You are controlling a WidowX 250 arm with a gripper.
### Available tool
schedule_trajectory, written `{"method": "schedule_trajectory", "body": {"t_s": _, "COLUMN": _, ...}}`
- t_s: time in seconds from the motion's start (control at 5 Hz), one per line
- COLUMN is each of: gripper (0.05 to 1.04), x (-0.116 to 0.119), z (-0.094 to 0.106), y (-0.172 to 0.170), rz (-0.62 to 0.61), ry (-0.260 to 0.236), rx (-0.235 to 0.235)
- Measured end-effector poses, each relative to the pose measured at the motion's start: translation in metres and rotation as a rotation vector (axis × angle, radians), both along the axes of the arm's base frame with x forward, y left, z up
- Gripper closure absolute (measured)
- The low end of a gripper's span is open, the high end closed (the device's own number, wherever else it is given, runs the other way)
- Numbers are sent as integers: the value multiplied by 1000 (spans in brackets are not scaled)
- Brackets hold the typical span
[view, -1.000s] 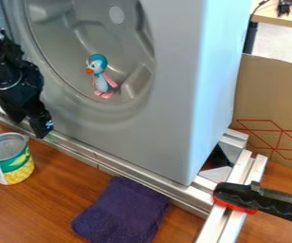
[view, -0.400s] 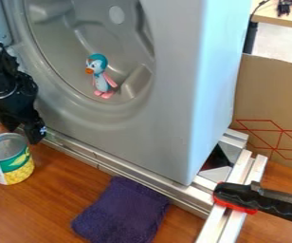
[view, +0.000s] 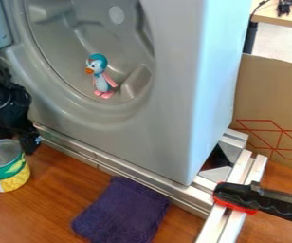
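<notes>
The gripper [view: 19,140] is at the left edge of the view, pointing down behind the open-topped tin can [view: 9,172] with a green and yellow label. Its fingers stand apart. One reaches down by the can's right rear rim, while the tip of the other is partly hidden behind the can. Whether they touch the can is hard to tell. A blue, white and pink penguin toy [view: 101,77] stands in the round recess of the grey appliance [view: 168,109]. On the wooden table [view: 63,190] lies a folded purple cloth [view: 122,212].
A metal rail [view: 110,166] runs along the appliance's base, between it and the cloth. At the right, a black and red clamp [view: 237,197] sits on the metal frame. Behind it stands a cardboard panel [view: 272,95] with red lines.
The gripper has moved down and to the left, closer in behind the can. The can has shifted slightly down and left. The toy and cloth have stayed put.
</notes>
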State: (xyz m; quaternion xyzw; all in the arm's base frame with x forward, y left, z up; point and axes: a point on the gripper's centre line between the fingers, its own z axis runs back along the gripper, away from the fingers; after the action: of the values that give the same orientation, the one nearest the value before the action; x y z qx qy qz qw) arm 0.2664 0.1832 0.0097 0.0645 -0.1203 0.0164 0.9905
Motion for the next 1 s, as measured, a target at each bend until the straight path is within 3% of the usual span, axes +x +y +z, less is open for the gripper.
{"method": "schedule_trajectory", "body": {"t_s": 0.2, "gripper": 83, "x": -17, "z": -11, "y": -13, "rz": 56, "ry": 32, "rx": -45}}
{"method": "schedule_trajectory", "body": {"t_s": 0.6, "gripper": 83, "x": -37, "z": 6, "y": -31, "rz": 128, "ry": 11, "rx": -76}}
{"method": "schedule_trajectory", "body": {"t_s": 1.0, "gripper": 83, "x": -39, "z": 25, "y": -30, "rz": 158, "ry": 4, "rx": -105}}
